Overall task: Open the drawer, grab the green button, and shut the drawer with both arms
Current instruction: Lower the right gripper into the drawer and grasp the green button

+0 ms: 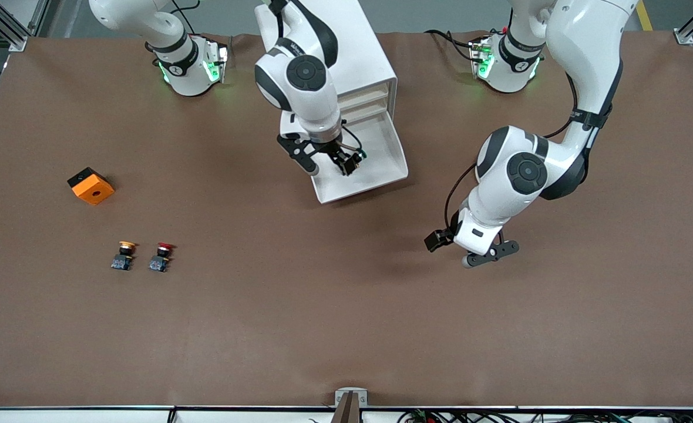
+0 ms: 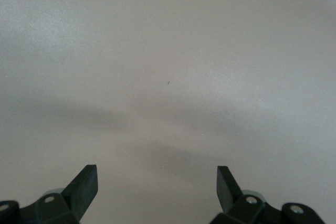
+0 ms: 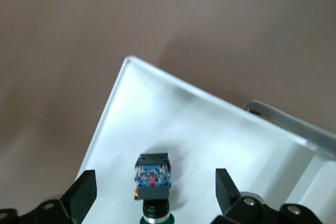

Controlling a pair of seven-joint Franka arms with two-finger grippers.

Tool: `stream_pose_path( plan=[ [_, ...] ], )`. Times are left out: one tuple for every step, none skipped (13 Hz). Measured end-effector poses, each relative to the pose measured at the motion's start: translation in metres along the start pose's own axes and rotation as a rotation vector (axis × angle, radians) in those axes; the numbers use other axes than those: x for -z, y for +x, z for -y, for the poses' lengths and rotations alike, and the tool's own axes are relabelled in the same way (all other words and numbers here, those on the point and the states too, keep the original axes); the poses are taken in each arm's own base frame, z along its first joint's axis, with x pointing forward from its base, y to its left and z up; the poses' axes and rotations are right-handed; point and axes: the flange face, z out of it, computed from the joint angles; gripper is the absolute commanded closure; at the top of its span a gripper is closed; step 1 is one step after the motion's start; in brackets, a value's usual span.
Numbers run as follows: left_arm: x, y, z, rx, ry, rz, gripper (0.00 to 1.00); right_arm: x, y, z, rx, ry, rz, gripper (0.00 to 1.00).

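The right gripper (image 1: 346,163) hangs over the open drawer (image 1: 382,158), fingers spread and pinching nothing. In the right wrist view its pads (image 3: 84,192) flank the button (image 3: 153,174), which lies on its side on the drawer floor: block base toward the drawer's front corner, green cap toward the gripper. Neither finger touches it.

Layout, near to far from the front camera, clock directions read on the front view:

1. Yellow button (image 1: 124,255) and red button (image 1: 162,257), side by side at about 8 o'clock from table centre. Not task items.
2. Left gripper (image 1: 487,254), at about 4 o'clock, over bare table (image 1: 346,329). Fingers spread, empty. This arm waits.
3. Orange block (image 1: 91,185), at about 9 o'clock.
4. Drawer, pulled out of the cabinet (image 1: 358,53) at 12 o'clock.

Estimated step: descent onto the button; the drawer is open, the pick not yet made.

Likely faults:

- Slip. The button is lying down, and its neck and cap are round. If the pads close on the round part rather than the flat block, it may roll or squirt out.
- Wall strike. The drawer is shallow and the button sits close to one side wall. A lateral offset on descent could put a finger on the rim.
- Drawer shift. Downward force on the extended drawer could tilt it or push it inward.
- Arm conflict. The left arm must reach the drawer front to close it; moving early would crowd the right arm.
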Motion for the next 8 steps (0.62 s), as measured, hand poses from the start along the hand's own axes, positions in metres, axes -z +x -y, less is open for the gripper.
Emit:
stream_pose_path(
  plan=[
    [-0.003, -0.001, 0.001, -0.006, 0.007, 0.002, 0.0, -0.006, -0.007, 0.001, 0.006, -0.006, 0.0, 0.0],
    [-0.006, -0.003, 0.001, -0.01, 0.013, 0.007, 0.0, -0.01, -0.012, 0.003, 0.002, -0.011, -0.001, 0.0],
    [-0.011, -0.005, 0.0, -0.013, 0.016, 0.013, 0.0, -0.016, -0.015, 0.005, -0.001, -0.016, -0.001, 0.0],
    [-0.014, -0.007, -0.001, -0.016, 0.019, 0.018, 0.0, -0.023, -0.018, 0.006, -0.003, -0.024, -0.003, 0.0],
    [-0.017, -0.008, -0.001, -0.017, 0.021, 0.022, 0.0, -0.031, -0.021, 0.007, 0.0, -0.034, -0.004, 0.0],
    [-0.019, -0.008, -0.001, -0.017, 0.023, 0.025, 0.0, -0.039, -0.025, 0.008, 0.004, -0.044, -0.005, 0.0],
    [-0.021, -0.008, 0.0, -0.016, 0.024, 0.026, 0.0, -0.047, -0.029, 0.009, 0.01, -0.052, -0.007, 0.0],
    [-0.021, -0.007, 0.001, -0.014, 0.024, 0.026, 0.0, -0.051, -0.033, 0.01, 0.013, -0.056, -0.007, 0.0]
  ],
)
